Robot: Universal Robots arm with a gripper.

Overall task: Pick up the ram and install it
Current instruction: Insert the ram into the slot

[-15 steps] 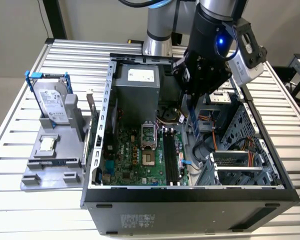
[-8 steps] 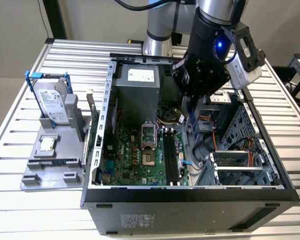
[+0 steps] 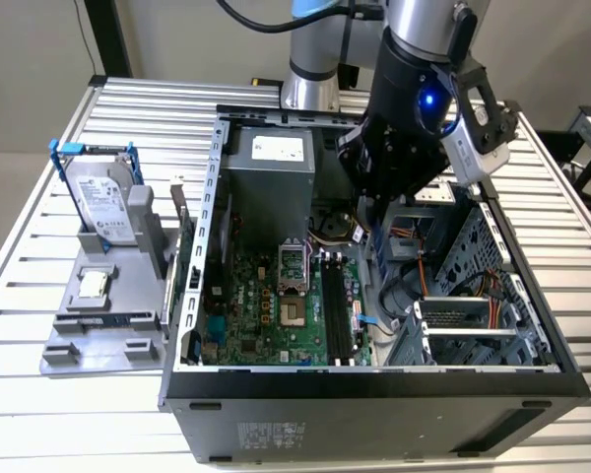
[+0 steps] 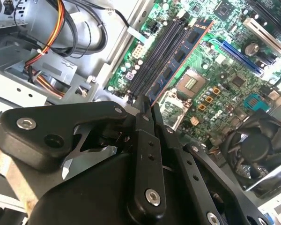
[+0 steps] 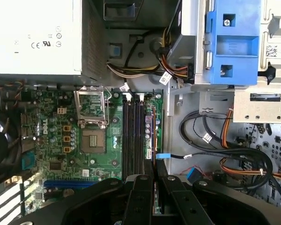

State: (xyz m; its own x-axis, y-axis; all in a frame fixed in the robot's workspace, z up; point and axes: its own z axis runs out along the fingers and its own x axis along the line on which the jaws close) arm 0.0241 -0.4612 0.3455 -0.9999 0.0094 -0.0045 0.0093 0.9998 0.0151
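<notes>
Conceivably, the ram [image 4: 180, 58], clamped in the closed gripper [image 4: 147, 104] just above the black memory slots [image 4: 159, 54], could be jammed or bent if lowered off the slot line

Lab — slatted aluminium table [image 3: 69, 394]
</notes>
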